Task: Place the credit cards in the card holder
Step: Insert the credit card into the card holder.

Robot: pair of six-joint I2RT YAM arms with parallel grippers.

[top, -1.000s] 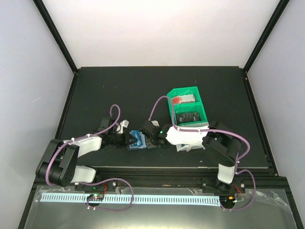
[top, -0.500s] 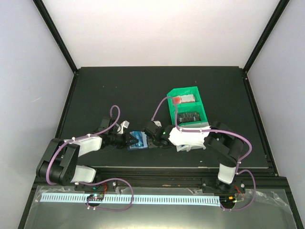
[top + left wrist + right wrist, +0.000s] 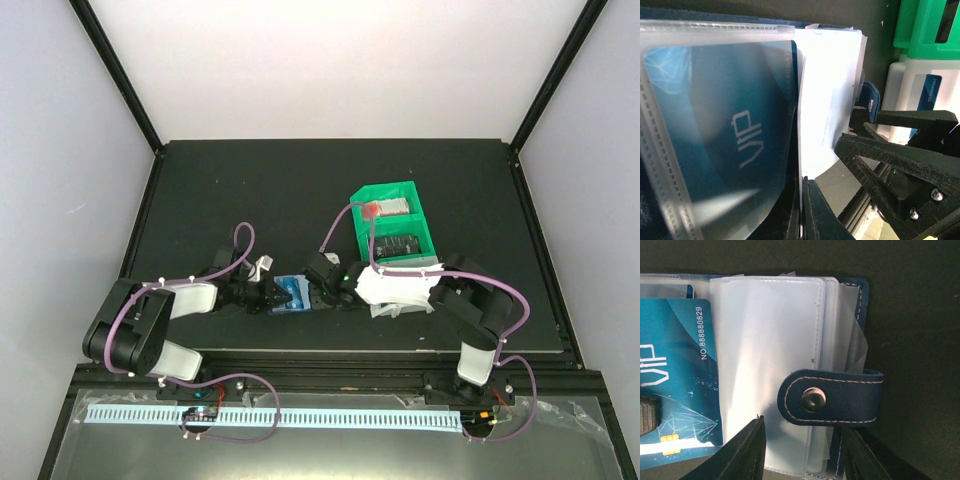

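we see card holder (image 3: 290, 294) lying open on table (image 3: 250, 200), near front edge. left gripper (image 3: 801, 200) pinched shut on a blue card, edge-on over it. right gripper (image 3: 802, 432) half-wide, jaws over snap-tab side. another blue credit card (image 3: 675, 385) sits in sleeve.

left gripper (image 3: 270, 298): low, pointing right, jaws together | right gripper (image 3: 308, 296): low, pointing left, jaws apart

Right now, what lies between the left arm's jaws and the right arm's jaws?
The open navy-blue folding card holder, clear plastic sleeves up, with a blue plastic VIP card. The top view shows it in that gap.
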